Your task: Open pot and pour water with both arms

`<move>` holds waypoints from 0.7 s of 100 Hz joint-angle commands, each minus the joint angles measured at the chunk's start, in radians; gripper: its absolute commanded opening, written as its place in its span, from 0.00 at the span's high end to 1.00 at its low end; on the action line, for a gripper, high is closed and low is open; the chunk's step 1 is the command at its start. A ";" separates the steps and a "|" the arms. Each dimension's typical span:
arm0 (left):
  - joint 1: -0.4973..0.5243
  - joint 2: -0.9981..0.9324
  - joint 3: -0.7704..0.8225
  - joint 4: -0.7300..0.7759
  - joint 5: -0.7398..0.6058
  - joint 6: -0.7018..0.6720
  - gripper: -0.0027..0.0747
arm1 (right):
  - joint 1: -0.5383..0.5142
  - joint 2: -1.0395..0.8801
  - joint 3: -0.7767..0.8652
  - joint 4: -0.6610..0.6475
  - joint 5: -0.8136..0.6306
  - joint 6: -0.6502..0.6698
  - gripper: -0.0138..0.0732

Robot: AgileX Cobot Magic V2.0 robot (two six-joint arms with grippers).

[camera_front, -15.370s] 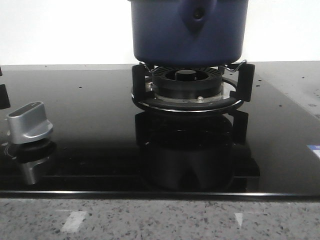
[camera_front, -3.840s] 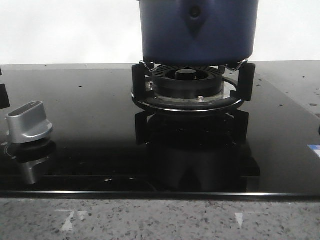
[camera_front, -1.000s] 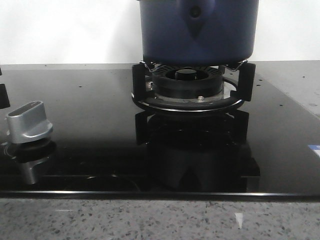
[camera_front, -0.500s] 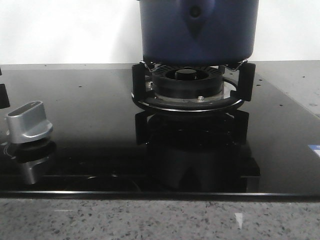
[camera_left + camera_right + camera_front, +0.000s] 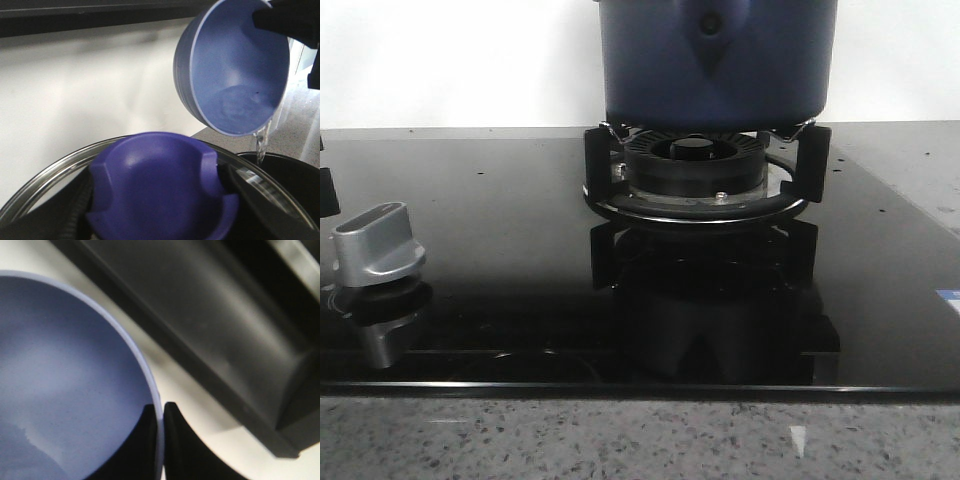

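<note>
Front view: the pot (image 5: 718,62) sits upright on the burner ring (image 5: 698,175), handle mount facing the camera; a silver knob (image 5: 377,245) lies well to the left.

Left wrist view: the left gripper, fingers blurred, grips the purple lid knob (image 5: 160,192) on glass lid (image 5: 45,182). A tilted blue bowl (image 5: 235,70) spills water (image 5: 260,145).

Right wrist view: right gripper (image 5: 159,415) pinches the bowl's rim.

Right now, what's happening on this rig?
The pot sits on the burner. The left gripper holds the glass lid by its purple knob, lifted off. The right gripper pinches the rim of a blue bowl, tilted so a thin stream of water runs off its lip toward the dark pot below. Pouring is under way; a little water is left in the bowl.
</note>
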 commanded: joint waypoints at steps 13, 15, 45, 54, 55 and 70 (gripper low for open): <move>0.002 -0.041 -0.030 -0.085 0.009 -0.011 0.56 | -0.002 -0.047 -0.036 -0.202 -0.123 0.005 0.90; 0.002 -0.041 -0.030 -0.085 0.009 -0.011 0.56 | -0.002 -0.047 -0.036 -0.216 -0.133 0.005 0.90; 0.002 -0.041 -0.030 -0.085 0.009 -0.011 0.56 | -0.002 -0.047 -0.036 -0.429 -0.218 0.005 0.89; 0.002 -0.041 -0.030 -0.085 0.009 -0.011 0.56 | -0.002 -0.047 -0.036 -0.482 -0.211 0.005 0.89; 0.002 -0.041 -0.030 -0.085 0.009 -0.011 0.56 | -0.002 -0.047 -0.036 -0.485 -0.211 0.005 0.89; 0.002 -0.041 -0.030 -0.085 0.009 -0.011 0.56 | -0.002 -0.047 -0.036 -0.558 -0.214 0.005 0.89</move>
